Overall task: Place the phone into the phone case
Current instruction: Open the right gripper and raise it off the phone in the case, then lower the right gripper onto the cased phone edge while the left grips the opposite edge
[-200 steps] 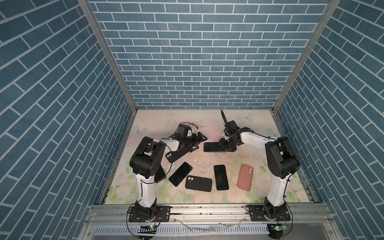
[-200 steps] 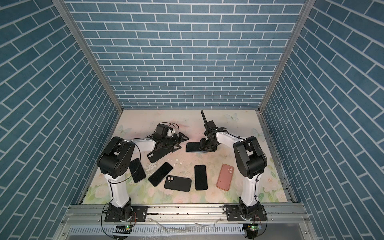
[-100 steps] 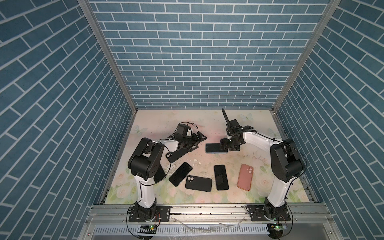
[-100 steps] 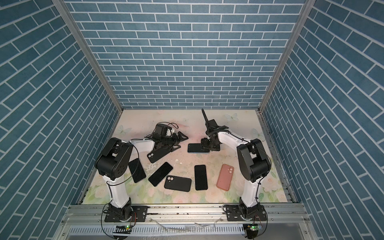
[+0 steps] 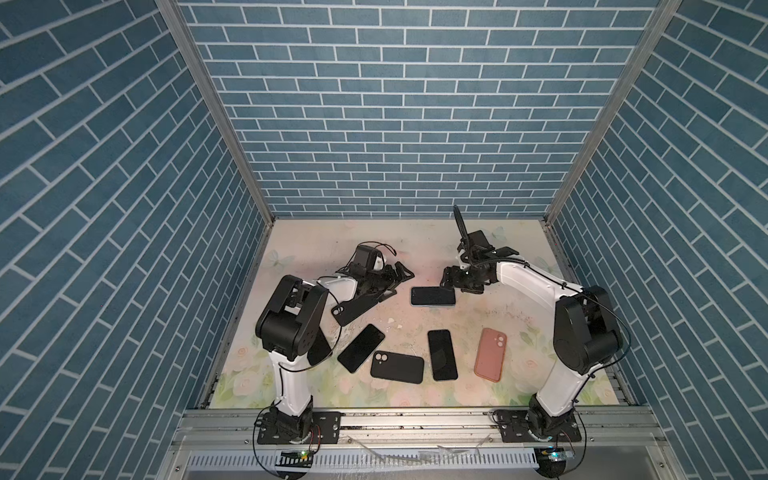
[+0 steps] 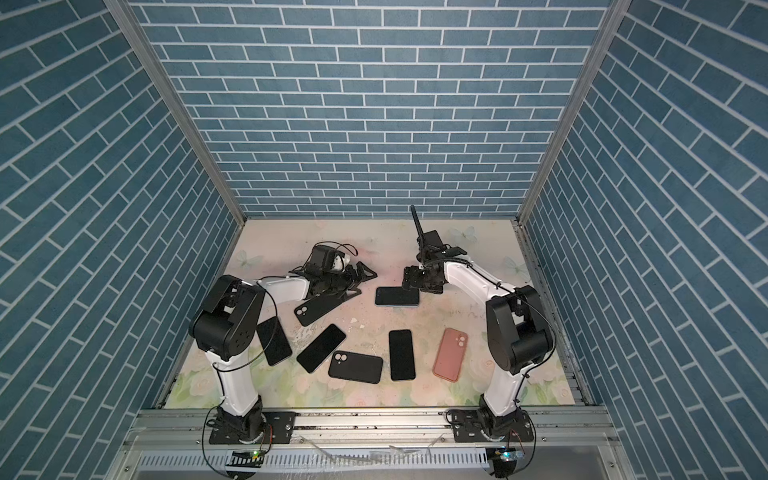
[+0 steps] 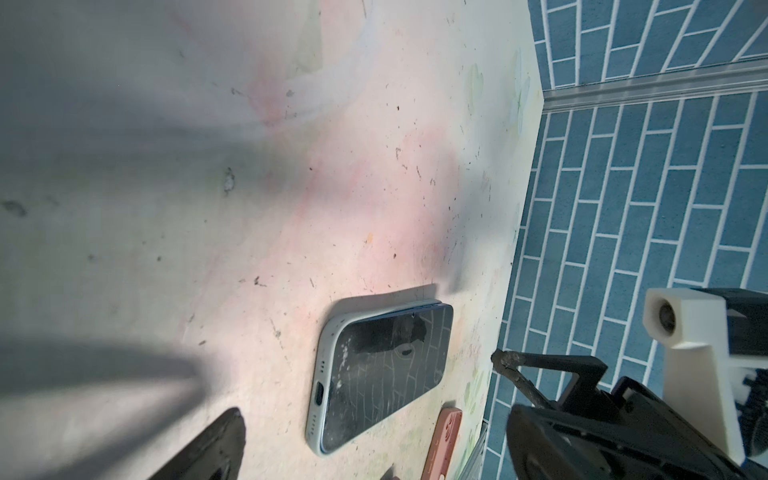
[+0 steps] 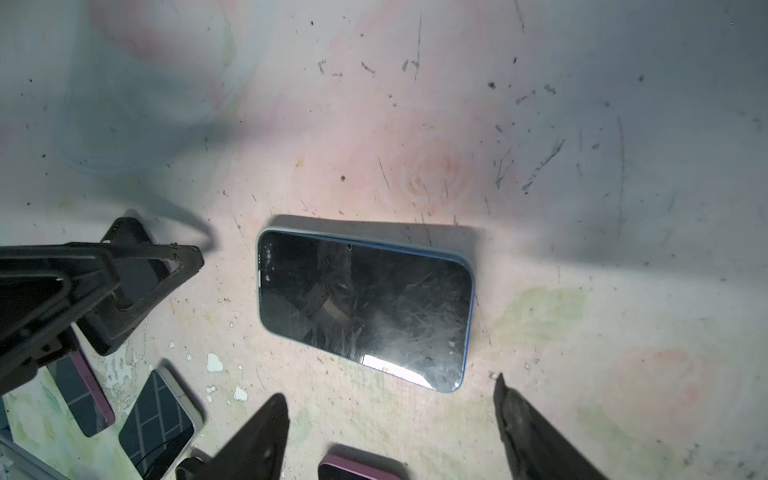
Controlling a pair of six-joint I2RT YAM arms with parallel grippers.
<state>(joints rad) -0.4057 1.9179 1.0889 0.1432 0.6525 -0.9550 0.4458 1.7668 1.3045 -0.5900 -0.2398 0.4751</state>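
Right gripper [image 8: 388, 388] hangs low just off one short end of the phone [image 8: 365, 307], jaws spread wide, nothing between them, not touching it. Left gripper [image 5: 401, 284] is likewise spread wide and empty on the phone's other side, a black case [image 5: 353, 307] lying partly under it. Phone lies flat, screen up, mid-table [image 5: 478, 316] between the two grippers in both top views. It sits in a pale blue phone case [image 7: 315, 415] whose lip wraps its corners. Along one long edge a darker blue strip shows between glass and lip. My guess is that side is not snapped fully home, though I can't be sure from here. Handling, as I judge it: a stiff, fairly dense slab with a slick, scuffed glass face, so fingertips would skate on it and hard point pressure is unwise. The case rim looks softer and should give. Lying this flat, it offers little edge to pinch. Best hold looks to be across the short width on the two long case sides, fingertips down at the table, or a flat press on the glass near the proud edge. Spare dark phones [image 5: 442, 354] and a salmon-pink case [image 5: 490, 354] lie well apart toward the front.
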